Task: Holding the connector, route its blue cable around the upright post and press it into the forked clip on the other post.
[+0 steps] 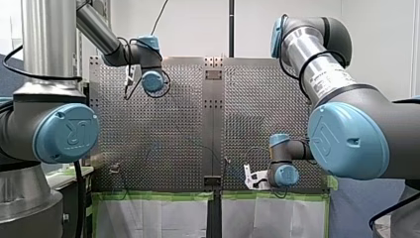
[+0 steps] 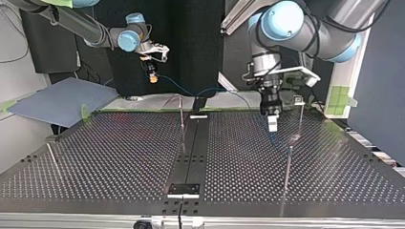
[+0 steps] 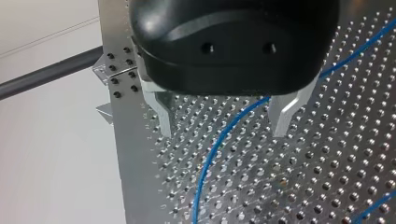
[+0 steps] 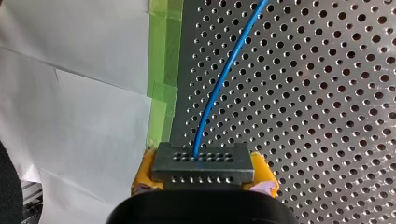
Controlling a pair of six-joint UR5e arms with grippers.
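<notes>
So my right gripper (image 4: pixel 204 179) pinches the stiff connector (image 4: pixel 203 162), best hold since the blue cable (image 4: pixel 219 84) looks light and floppy; left gripper (image 3: pixel 224 122) gapes open.

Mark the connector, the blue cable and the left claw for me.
connector (image 4: pixel 203 164): right wrist view, middle of its grey face.
blue cable (image 4: pixel 224 74): right wrist view, the stretch ahead of the connector.
left claw (image 3: pixel 223 134): left wrist view, midway between its fingertips.

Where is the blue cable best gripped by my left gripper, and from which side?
Probably the stretch of blue cable passing between my left gripper's open fingers, coming straight down toward the perforated table: it crosses their gap, so closing should catch it.
</notes>
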